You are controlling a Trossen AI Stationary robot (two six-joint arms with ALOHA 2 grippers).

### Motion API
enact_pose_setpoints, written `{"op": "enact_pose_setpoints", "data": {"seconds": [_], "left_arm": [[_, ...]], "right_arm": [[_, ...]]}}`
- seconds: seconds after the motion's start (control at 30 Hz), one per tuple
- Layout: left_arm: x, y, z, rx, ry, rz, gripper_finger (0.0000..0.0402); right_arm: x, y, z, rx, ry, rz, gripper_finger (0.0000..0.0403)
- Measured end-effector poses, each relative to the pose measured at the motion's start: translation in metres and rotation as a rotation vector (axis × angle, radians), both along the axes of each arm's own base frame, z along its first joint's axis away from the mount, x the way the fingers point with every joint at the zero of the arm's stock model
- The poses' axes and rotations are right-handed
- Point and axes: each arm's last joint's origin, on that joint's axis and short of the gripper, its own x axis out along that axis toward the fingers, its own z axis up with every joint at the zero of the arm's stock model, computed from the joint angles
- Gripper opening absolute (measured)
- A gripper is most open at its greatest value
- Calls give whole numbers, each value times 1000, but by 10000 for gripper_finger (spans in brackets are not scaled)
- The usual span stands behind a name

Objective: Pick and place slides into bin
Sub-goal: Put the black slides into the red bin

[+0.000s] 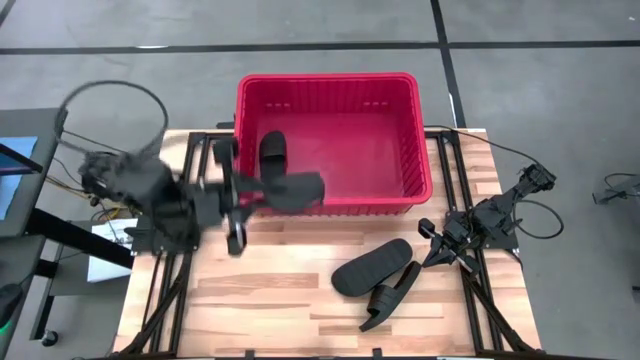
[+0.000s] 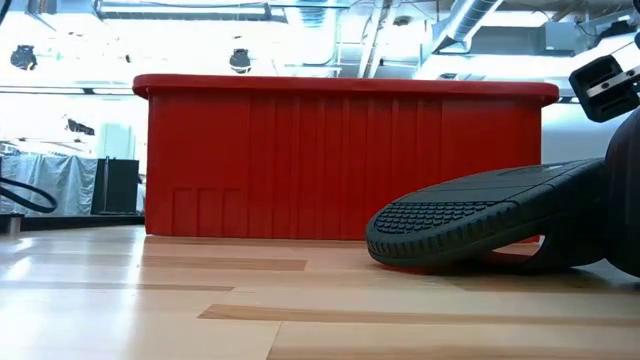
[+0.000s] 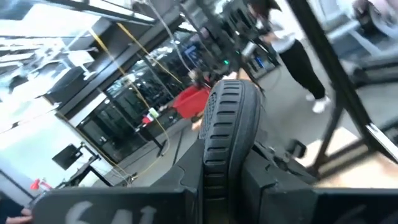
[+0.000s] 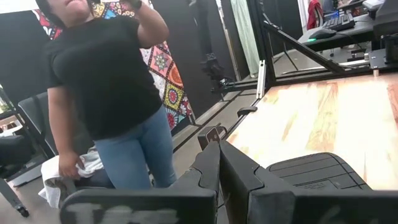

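One ribbed matte slide [image 3: 227,134] sits clamped in the left fingers [image 3: 224,186]; right fingers [image 4: 219,163] pressed together.

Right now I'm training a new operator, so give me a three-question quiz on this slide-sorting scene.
1. How many slides lie on the table, outside the bin?
2. True or false: the left gripper has its jaws shut on a slide.
3. Where does the right gripper wait? A) over the bin B) beside the pair of slides on the table

Key: 1. Two; a third slide lies in the bin. 2. True. 3. B.
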Motion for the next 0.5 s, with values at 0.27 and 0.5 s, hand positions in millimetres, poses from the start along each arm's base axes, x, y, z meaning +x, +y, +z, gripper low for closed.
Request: {"op": "enact_pose_setpoints", "data": {"seconds": [0.27,0.5], "left_arm": [[6,62,9,-74,-51,54,35],[17,120,4,-174,-45,109,35]], "right_arm": [[0,0,0,0,0,0,0],[0,0,0,0,0,0,0]]}}
